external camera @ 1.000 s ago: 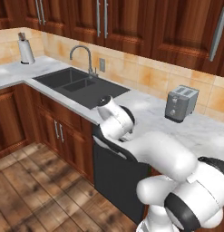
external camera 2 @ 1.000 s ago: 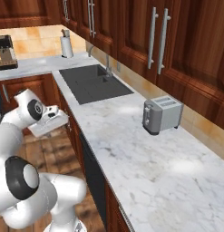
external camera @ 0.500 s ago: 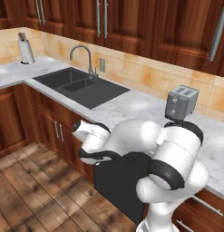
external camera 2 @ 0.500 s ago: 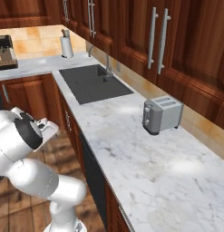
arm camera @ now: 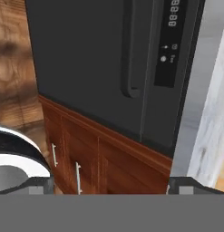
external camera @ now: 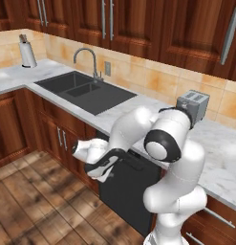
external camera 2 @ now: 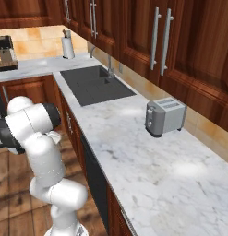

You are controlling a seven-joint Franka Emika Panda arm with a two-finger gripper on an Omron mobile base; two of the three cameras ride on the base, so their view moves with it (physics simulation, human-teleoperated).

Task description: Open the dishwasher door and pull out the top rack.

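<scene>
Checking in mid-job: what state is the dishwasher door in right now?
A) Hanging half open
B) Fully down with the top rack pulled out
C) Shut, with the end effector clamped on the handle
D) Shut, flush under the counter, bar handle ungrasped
D: the hand view shows the dishwasher door closed, its bar handle free ahead of the open end effector; no rack is out.

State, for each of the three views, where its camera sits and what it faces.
Left base view: behind the arm to its left, facing sink, dishwasher door; arm, gripper show.
Right base view: behind to its right, along counter past toaster; arm shows.
Hand view: on the hand, rolled, facing door handle.
Both base views share sink, toaster.
</scene>
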